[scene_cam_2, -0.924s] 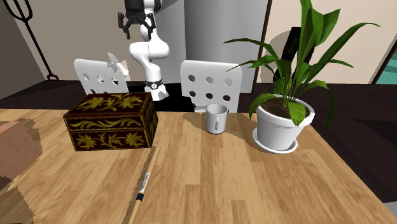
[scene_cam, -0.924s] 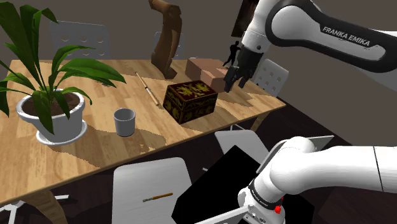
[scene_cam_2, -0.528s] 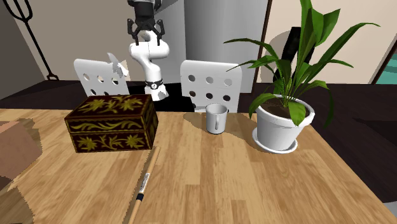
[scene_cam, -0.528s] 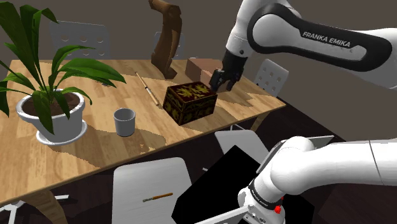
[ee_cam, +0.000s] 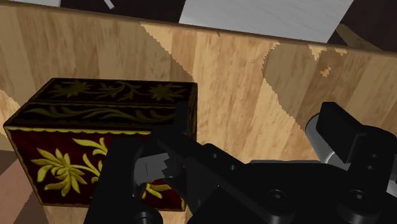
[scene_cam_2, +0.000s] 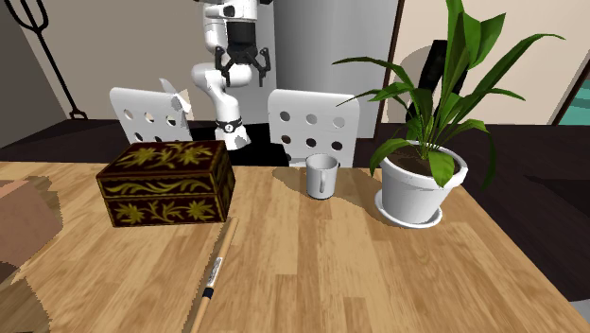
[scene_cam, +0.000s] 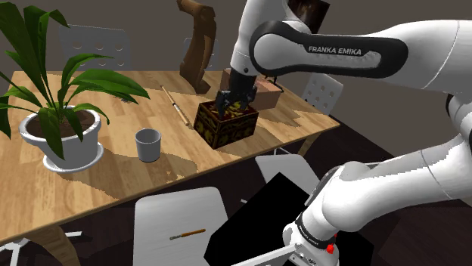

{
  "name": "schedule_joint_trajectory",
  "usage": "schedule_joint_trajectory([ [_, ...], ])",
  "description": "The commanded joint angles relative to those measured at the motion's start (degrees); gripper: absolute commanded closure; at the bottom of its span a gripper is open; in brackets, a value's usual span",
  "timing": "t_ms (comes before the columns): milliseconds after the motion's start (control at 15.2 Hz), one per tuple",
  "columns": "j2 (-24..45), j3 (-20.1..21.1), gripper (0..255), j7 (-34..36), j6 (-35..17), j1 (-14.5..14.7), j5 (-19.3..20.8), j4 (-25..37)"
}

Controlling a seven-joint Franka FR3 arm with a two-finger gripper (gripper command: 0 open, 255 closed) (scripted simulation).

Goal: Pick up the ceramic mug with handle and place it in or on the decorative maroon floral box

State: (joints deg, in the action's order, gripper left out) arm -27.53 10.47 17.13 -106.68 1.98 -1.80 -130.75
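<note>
The fingers (ee_cam: 340, 127) are spread wide with bare air between them; they hold nothing and touch nothing. The gripper (scene_cam: 229, 102) hangs over the dark maroon box (scene_cam: 225, 121) with the yellow floral pattern. From the second exterior view the gripper (scene_cam_2: 245, 72) sits high above the counter (scene_cam_2: 378, 274), and both black fingers show parted like an open claw. Looking along the gripper (ee_cam: 248, 143), the box (ee_cam: 95, 146) lies below and to one side with its lid closed, and plain wood lies under the gap between the fingers.

The pale grey mug (scene_cam: 148, 143) stands upright on the counter, well apart from the gripper. It is close to the counter's edge nearest the shoulder camera. In the second exterior view the mug (scene_cam_2: 321, 176) is near the far edge, in front of a white chair (scene_cam_2: 312, 128), with the box (scene_cam_2: 165, 182) to its left and open wood between them. A potted plant (scene_cam_2: 419, 189) in a white pot stands near the mug on its other side, and its long leaves reach over that end of the counter.

A thin pen (scene_cam_2: 214, 274) lies on the wood in front of the box, near its right corner in that view. The box itself is near the counter's edge on the arm's side.
</note>
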Motion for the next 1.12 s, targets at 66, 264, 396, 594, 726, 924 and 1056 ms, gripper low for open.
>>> schedule_joint_trajectory([
  [66, 5.2, 2.6, 0, 3.1, -3.5, 0.4, 0.3, 1.8],
  [264, 11.1, 4.9, 0, 6.3, -6.3, 0.7, 1.3, 4.8],
  [396, 15.2, 6.4, 0, 8.6, -7.8, 0.9, 2.4, 7.2],
  [594, 21.6, 8.3, 0, 12.1, -9.6, 1.4, 4.7, 11.4],
  [726, 26.0, 9.4, 0, 14.5, -10.5, 1.9, 6.5, 14.5],
  [924, 32.7, 10.5, 0, 18.1, -11.1, 3.1, 9.6, 19.8],
  [1056, 37.4, 10.9, 0, 20.3, -11.2, 4.2, 11.8, 23.8],
])
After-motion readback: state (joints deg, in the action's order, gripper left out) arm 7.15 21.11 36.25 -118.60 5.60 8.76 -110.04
